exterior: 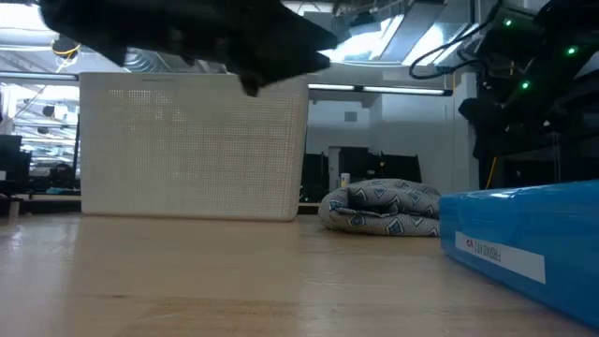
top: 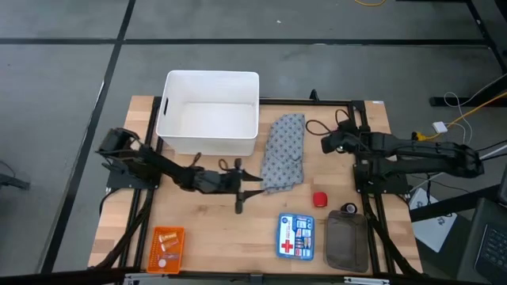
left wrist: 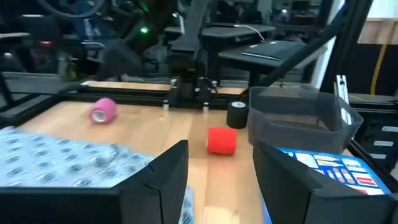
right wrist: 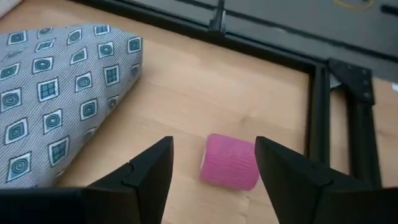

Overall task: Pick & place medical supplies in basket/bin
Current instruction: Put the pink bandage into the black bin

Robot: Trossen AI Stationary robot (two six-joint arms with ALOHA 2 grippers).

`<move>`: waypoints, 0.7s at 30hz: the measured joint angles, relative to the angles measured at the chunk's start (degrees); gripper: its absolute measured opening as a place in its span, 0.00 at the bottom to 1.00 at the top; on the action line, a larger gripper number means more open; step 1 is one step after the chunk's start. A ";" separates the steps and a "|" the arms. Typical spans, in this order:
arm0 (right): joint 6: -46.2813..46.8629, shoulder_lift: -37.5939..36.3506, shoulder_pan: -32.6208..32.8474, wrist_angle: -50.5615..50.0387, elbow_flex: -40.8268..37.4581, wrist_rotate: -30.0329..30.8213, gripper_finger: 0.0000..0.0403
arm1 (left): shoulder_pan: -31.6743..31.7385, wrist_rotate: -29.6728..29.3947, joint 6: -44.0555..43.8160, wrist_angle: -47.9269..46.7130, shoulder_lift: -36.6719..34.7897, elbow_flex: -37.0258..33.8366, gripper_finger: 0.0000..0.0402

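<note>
Pink roll (right wrist: 229, 162) below open fingers.

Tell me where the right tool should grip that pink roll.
Across its curved sides, coming straight down from above. The pink roll lies on its side on bare wood, clear of the patterned cloth, and still sits below the open fingers of the right tool.
</note>
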 joint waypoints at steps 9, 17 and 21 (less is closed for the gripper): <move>-4.45 0.01 -11.23 5.62 -2.67 -9.36 0.63 | -4.81 -4.79 0.61 0.83 -7.13 -5.21 0.43; -10.66 1.66 -18.65 11.23 -4.34 -17.36 0.69 | -6.78 -4.41 0.77 0.53 -7.69 -5.05 0.43; -13.64 5.25 -20.35 13.39 -4.76 -19.40 0.72 | -7.43 -4.65 0.57 0.30 -7.69 -5.05 0.43</move>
